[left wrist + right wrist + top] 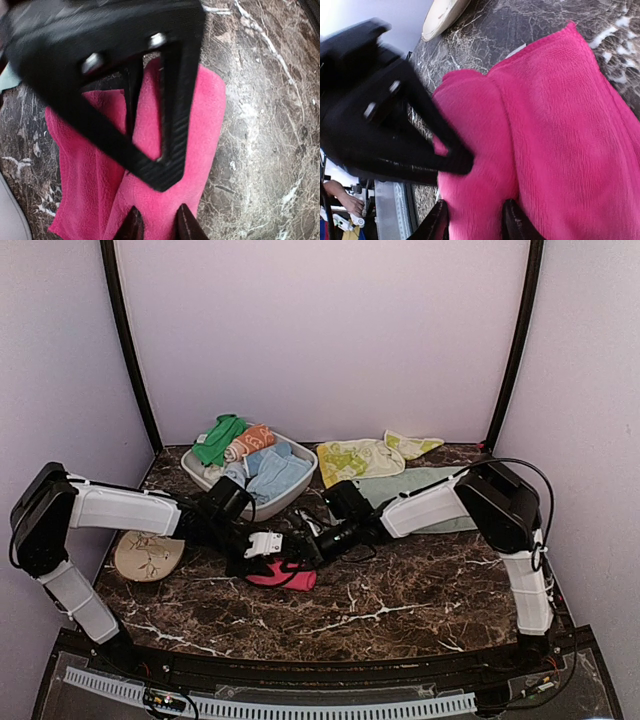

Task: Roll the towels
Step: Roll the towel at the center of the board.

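On the dark marbled surface (400,610), near the middle and a little to the left, the pink towel (283,576) is laid, folded over on itself into a short, thick bundle with a lengthwise fold seen along it. Both arms are stretched inward over it, and the two pincers are met above the bundle, almost touching each other. The left pincer (157,227) is brought down on the towel from the left; its tips are drawn close together and a fold of pink cloth is held between them. The right pincer (475,220) is set on the towel from the right and is seen part open, its tips placed to either side of a raised ridge of the cloth. To the left of the towel, just beyond the left arm, a beige disc (148,555) is laid flat on the surface. Farther back on the right, the mint towel (415,480) is spread flat, partly covered by the right arm. At far left a grey basin (195,470) is filled with rolled cloths, green (220,438), orange (250,443) and blue (275,475). The yellow towel (355,460) is laid crumpled just right of the basin, beside the far edge of the mint towel.
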You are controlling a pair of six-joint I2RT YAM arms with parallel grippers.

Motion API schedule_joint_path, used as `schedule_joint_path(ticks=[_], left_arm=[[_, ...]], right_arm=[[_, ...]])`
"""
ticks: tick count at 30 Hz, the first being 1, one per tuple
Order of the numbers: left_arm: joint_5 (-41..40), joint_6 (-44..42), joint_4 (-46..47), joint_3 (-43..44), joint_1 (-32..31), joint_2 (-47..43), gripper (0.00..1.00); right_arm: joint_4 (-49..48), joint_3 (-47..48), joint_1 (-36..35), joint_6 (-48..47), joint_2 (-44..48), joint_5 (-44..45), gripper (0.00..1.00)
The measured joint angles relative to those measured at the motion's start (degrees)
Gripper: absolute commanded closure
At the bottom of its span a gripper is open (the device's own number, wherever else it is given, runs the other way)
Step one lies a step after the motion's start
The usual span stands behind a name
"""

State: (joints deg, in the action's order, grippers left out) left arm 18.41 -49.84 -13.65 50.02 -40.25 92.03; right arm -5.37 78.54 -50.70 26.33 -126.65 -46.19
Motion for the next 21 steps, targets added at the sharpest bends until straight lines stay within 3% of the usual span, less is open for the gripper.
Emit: schedule_joint_path(ticks=[7, 13, 17, 21], left_arm=[[10.49, 4.22, -4.35, 4.15, 4.44, 4.5, 0.74], [16.65, 6.38, -9.62, 8.92, 6.86, 9.29, 0.74], [21.07, 6.27, -14.95, 12.44, 7.52, 12.5, 0.72], [26.34, 4.85, -20.02, 13.73, 7.56, 14.34, 0.72]], right_arm=[[-8.66, -17.88, 0.13, -2.34, 13.53, 11.06, 0.46], [-10.21, -27.58, -1.73, -12.74, 25.94, 26.45, 0.41], [-10.05, -29.81, -11.3, -24.74, 31.47, 40.09, 0.42], [-9.81, -29.77, -24.02, -37.81, 31.01, 52.78, 0.42]])
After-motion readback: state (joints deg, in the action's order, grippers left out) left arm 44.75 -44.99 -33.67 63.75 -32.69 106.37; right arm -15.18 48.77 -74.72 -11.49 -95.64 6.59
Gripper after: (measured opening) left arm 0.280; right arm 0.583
